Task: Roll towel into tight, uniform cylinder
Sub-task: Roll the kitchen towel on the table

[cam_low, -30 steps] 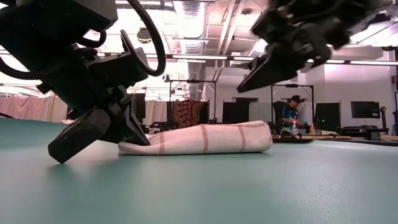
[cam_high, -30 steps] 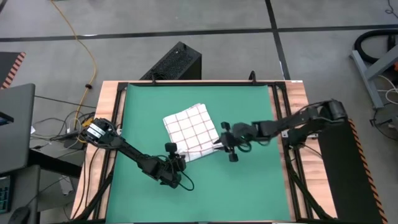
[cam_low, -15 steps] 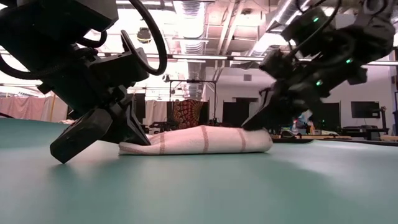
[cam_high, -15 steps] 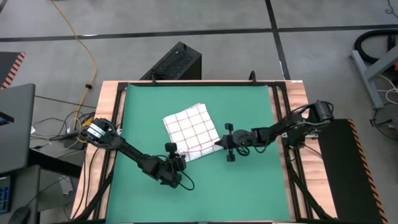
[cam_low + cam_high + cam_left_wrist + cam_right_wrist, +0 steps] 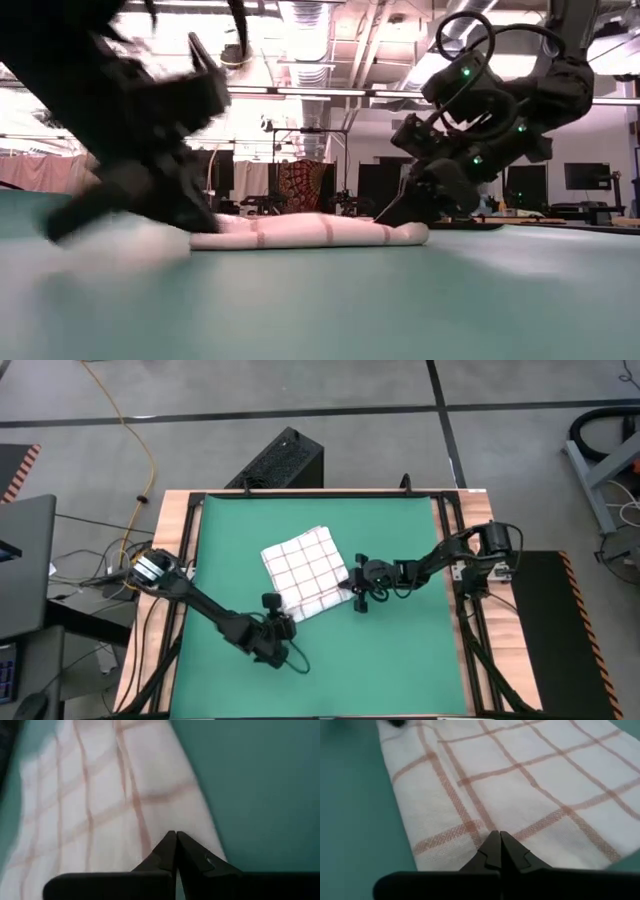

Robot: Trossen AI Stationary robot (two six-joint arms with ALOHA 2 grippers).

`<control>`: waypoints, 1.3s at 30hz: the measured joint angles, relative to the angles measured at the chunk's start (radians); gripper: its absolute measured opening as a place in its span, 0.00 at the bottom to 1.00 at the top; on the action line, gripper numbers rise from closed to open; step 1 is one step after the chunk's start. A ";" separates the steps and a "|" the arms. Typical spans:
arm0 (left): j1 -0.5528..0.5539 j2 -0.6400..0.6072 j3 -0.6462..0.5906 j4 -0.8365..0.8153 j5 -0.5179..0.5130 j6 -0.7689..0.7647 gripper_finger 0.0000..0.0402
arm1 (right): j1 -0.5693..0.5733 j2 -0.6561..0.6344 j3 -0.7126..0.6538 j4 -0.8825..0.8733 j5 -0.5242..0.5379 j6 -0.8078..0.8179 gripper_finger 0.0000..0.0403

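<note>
Towel (image 5: 308, 572) lies folded flat mid-table on the green mat (image 5: 400, 650); with right pincer (image 5: 358, 594) and left pincer (image 5: 274, 630) both closed empty at its edges, it may skid or bunch instead of rolling.

Soft woven cloth towel (image 5: 306, 572) on smooth matt green mat (image 5: 400, 650).

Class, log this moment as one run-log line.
white red-checked cloth towel: flat on green mat | left gripper: shut at near edge | right gripper: shut at right corner
</note>
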 joint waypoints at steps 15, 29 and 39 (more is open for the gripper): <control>-0.114 -0.203 -0.091 0.285 -0.273 0.051 0.00 | 0.036 0.050 -0.002 0.009 0.018 0.078 0.04; 0.187 -0.202 -0.370 0.987 0.079 0.311 0.00 | 0.036 0.052 -0.005 0.023 0.011 0.086 0.04; 0.212 -0.175 -0.286 0.877 0.171 0.362 0.00 | 0.030 0.053 -0.006 0.039 0.006 0.088 0.04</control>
